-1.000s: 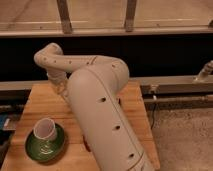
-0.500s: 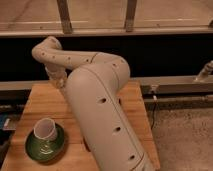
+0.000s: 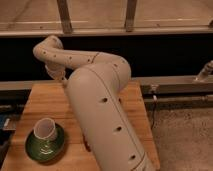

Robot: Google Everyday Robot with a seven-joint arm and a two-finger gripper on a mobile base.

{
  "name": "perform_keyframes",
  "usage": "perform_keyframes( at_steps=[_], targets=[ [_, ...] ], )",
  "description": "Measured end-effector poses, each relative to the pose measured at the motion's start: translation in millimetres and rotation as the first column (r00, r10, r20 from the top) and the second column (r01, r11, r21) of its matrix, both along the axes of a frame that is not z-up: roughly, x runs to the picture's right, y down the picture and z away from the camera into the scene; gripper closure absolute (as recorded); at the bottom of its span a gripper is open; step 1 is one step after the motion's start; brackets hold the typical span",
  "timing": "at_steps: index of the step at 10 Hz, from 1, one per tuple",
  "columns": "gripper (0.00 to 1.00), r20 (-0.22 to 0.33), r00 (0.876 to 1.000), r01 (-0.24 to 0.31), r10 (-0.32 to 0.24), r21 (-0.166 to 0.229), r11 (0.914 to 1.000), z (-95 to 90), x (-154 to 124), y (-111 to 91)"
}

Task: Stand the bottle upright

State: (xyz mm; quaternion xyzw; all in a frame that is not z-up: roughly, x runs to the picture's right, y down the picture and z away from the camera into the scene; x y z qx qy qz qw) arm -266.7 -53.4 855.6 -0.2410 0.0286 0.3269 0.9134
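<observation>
Listed on one wooden surface (image 3: 50,100):
- One white cup (image 3: 46,129), tilted, resting in one green saucer (image 3: 42,153) near the front left corner.
- One cream arm (image 3: 105,115), folded over the middle of the surface.

Against half a second earlier: arm elbow shifted slightly rightward; cup and saucer unmoved.

End effector: hidden behind the thick arm link, above the surface; whether released or clenched cannot be told, nor any contact. Bottle: out of sight, position cannot be told.
</observation>
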Motion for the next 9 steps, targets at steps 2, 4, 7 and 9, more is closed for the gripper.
perform_keyframes(
  at_steps=[2,4,7,9],
  targets=[
    [1.0,-0.003,1.0,-0.011,0.011,-0.002,0.9999,0.2,4,3],
    [1.0,-0.012,1.0,-0.027,0.027,-0.001,0.9996,-3.5,15,6],
    [0.97,-0.003,0.999,-0.04,0.04,0.0,0.9992,-5.6,17,8],
    [0.97,-0.002,0.999,-0.038,0.038,0.0,0.9993,-5.9,16,8]
  ],
)
